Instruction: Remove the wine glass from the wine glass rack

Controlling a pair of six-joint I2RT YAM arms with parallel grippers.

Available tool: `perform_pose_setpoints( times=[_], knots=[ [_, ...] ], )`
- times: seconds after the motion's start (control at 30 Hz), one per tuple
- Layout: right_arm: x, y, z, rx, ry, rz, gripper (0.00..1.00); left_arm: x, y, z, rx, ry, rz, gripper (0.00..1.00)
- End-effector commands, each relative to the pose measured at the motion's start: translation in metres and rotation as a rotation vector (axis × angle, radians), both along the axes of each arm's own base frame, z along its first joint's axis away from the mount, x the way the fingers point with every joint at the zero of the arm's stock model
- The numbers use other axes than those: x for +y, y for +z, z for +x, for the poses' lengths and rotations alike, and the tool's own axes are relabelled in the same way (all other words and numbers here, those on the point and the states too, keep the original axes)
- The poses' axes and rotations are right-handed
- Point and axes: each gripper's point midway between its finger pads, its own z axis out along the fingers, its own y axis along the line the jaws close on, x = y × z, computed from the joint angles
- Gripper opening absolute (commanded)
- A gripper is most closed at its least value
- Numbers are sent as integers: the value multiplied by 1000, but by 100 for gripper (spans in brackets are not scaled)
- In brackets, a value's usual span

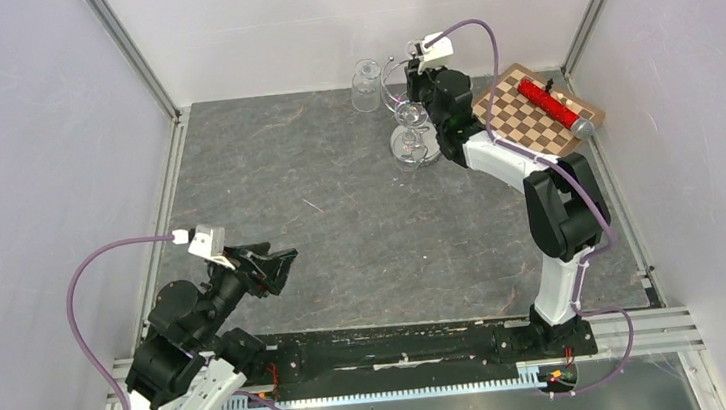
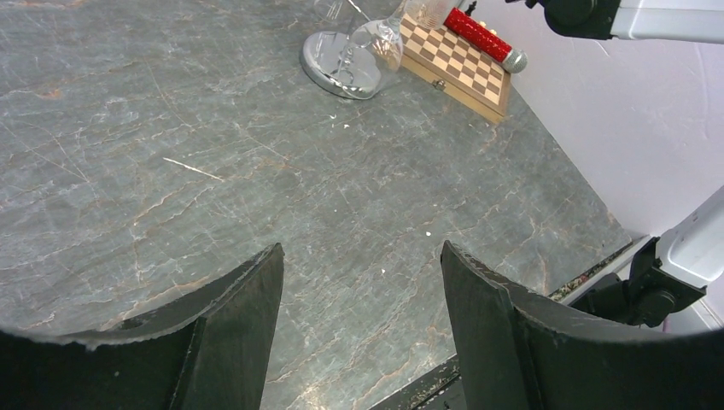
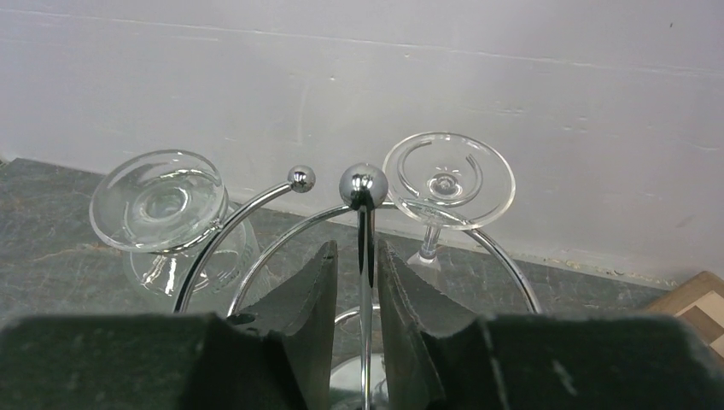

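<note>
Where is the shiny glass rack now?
Top view: the wine glass rack stands at the back of the table, just right of the middle, just left of the chessboard, its pole straddled by the right pincer.

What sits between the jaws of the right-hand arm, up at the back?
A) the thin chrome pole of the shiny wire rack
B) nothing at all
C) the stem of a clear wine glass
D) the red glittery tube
A: the right wrist view shows the thin central pole of the shiny chrome wire rack rising between the two dark jaws, with one clear wine glass hanging beside it and another opposite.
</note>
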Motion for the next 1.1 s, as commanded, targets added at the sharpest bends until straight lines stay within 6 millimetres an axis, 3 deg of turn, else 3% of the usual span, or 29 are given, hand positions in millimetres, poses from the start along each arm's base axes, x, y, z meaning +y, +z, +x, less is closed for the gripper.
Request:
perform_pose_setpoints(
  times=[0.0, 0.27, 0.37, 0.67, 1.07],
  knots=[
    [1, 15, 5, -70, -11, 6, 26, -5, 9, 0, -23, -23, -37, 74],
    [1, 18, 9, -88, -20, 2, 15, -6, 9, 1, -22, -23, -35, 74],
    [2, 18, 12, -89, -18, -7, 0, -6, 8, 1, -19, -22, -33, 74],
    [5, 26, 12, -132, -1, -20, 0, -6, 7, 3, -12, -16, -26, 74],
    [4, 69, -2, -243, 19, 15, 0, -9, 7, 4, -10, -32, -27, 74]
  ],
)
